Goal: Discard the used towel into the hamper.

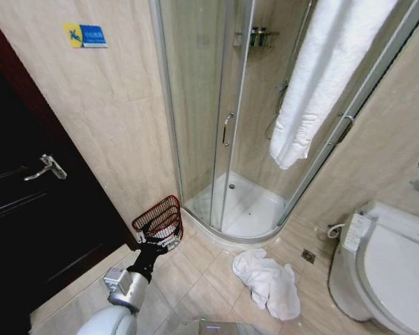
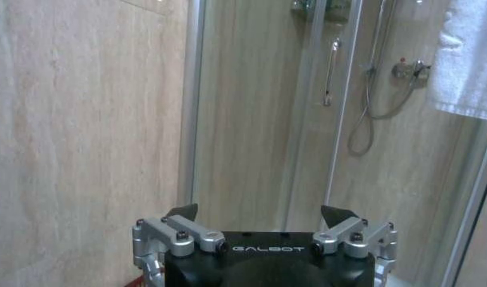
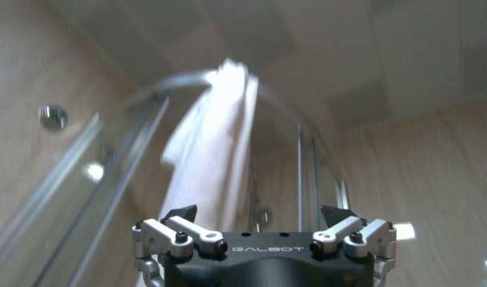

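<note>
Crumpled white towel point(image 1: 269, 281): on floor tiles, toward the robot's right of the reddish-brown wire hamper point(image 1: 160, 218). Left gripper point(image 1: 156, 234), jaws wide, empty, beside hamper. Right gripper point(image 3: 259, 216) wide, raised.

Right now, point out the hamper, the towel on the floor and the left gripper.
hamper point(image 1: 162, 212), head view, wire rim
towel point(image 1: 267, 280), head view, crumpled middle
left gripper point(image 1: 158, 236), head view, between fingertips

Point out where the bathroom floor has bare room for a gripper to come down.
Bare tile runs between the hamper and the crumpled towel, along the shower's curved base. It is tighter between towel and toilet, around the floor drain. The left gripper crowds the hamper's front.
</note>
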You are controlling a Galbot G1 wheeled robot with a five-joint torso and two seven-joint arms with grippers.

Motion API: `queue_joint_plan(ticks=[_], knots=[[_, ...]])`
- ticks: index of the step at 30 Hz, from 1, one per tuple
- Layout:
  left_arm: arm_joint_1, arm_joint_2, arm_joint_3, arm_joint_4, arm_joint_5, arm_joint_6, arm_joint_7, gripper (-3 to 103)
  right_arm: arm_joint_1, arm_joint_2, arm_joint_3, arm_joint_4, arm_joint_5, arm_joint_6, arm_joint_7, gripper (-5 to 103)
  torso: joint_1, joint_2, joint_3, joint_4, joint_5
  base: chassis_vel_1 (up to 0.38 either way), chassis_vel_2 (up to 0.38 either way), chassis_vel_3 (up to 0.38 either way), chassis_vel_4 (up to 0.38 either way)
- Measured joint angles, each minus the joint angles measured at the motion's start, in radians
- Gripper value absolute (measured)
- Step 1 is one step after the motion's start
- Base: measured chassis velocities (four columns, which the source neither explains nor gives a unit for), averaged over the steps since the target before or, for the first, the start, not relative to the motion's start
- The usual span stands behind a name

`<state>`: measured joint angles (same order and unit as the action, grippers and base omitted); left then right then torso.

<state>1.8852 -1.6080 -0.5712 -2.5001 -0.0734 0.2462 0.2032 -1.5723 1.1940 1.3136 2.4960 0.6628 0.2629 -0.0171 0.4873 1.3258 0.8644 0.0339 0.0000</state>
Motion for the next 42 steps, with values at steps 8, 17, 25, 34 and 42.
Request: queue_joint_plan(ticks=[8, 17, 25, 34, 42], knots=[[0.0, 0.0, 0.0, 0.0, 0.0, 0.0, 0.0, 100, 0.109, -0.09, 0.015, -0.077, 0.063, -0.021, 0.007, 100, 0.0, 0.0, 0.0, -0.0008, -0.0002, 0.03, 0.03, -0.005, 0.001], [0.0, 0.0, 0.0, 0.0, 0.0, 0.0, 0.0, 100, 0.253, -0.219, -0.026, -0.191, 0.086, -0.076, 0.025, 100, 0.0, 0.0, 0.0, -0.0005, 0.0004, 0.037, 0.027, 0.045, 0.045], [0.0, 0.0, 0.0, 0.0, 0.0, 0.0, 0.0, 100, 0.43, -0.347, -0.113, -0.341, 0.125, -0.14, 0.006, 100, 0.0, 0.0, 0.0, -0.0007, -0.0003, 0.082, 0.081, 0.084, 0.08], [0.0, 0.0, 0.0, 0.0, 0.0, 0.0, 0.0, 100, 0.626, -0.436, -0.26, -0.477, 0.017, -0.21, 0.01, 100, 0.0, 0.0, 0.0, -0.0005, 0.0002, 0.117, 0.121, 0.111, 0.118], [0.0, 0.0, 0.0, 0.0, 0.0, 0.0, 0.0, 100, 0.767, -0.526, -0.287, -0.6, -0.076, -0.237, 0.019, 100, 0.0, 0.0, 0.0, -0.0008, -0.0002, 0.072, 0.071, 0.076, 0.079]])
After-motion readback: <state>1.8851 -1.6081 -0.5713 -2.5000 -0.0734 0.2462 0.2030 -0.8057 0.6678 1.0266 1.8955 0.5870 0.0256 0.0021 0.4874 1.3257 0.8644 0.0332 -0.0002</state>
